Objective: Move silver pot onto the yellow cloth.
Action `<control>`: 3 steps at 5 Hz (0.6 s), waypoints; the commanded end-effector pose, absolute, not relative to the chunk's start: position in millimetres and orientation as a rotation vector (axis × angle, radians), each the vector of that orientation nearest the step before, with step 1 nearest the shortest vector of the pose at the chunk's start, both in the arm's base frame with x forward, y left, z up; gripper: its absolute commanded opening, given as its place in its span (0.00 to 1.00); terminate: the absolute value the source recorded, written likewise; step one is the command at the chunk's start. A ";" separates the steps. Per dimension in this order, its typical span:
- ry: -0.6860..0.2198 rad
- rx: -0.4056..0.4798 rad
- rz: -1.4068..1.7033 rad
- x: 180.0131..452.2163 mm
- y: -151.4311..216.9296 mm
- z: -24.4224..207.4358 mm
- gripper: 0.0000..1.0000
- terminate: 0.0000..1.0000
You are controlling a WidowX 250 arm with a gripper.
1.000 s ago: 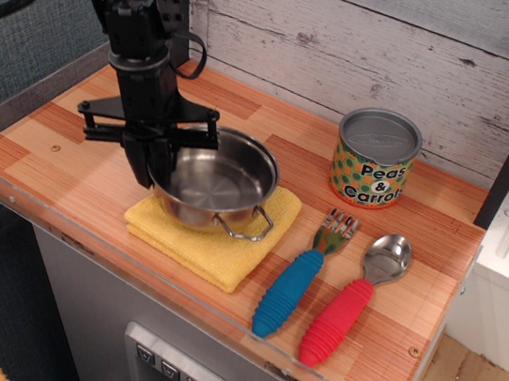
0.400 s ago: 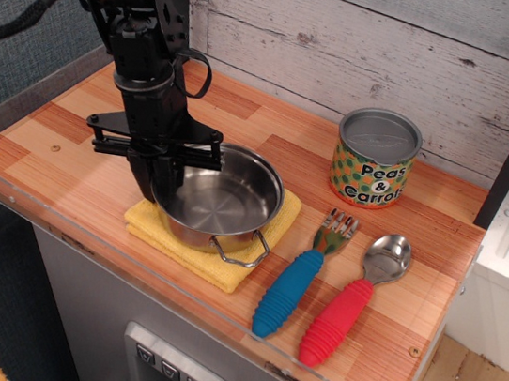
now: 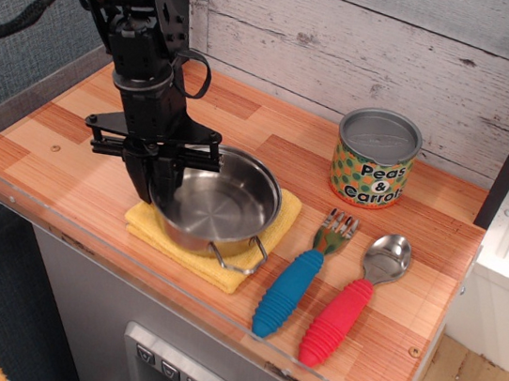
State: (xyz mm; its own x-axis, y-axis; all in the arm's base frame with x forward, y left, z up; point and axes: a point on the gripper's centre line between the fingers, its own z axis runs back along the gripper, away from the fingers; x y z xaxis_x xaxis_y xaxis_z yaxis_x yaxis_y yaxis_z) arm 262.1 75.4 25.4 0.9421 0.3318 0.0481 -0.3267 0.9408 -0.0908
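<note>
On the wooden table [image 3: 244,132], the black robot arm [image 3: 145,61] reaches down over the yellow cloth [image 3: 225,264], having shifted a touch toward the near table edge since a moment ago; a second back it held the silver pot [image 3: 215,202] slightly higher and farther from the front edge. The pot now sits squarely on the cloth, covering most of it, with yellow fabric showing at the left, front and right. The pot is shiny, shallow and empty, one wire loop handle jutting toward the front edge. The claw [image 3: 163,182] grips the pot's left rim, its fingers closed on the wall. Right of the cloth lie a blue-handled fork [image 3: 297,280] and red-handled spoon [image 3: 350,304]; behind them stands a "Peas & Carrots" can [image 3: 376,158].
</note>
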 end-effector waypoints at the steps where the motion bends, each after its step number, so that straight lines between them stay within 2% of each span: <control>1: -0.141 -0.054 0.329 271.0 87.0 57.9 1.00 0.00; 3: -0.132 -0.003 0.353 269.9 88.4 78.6 1.00 0.00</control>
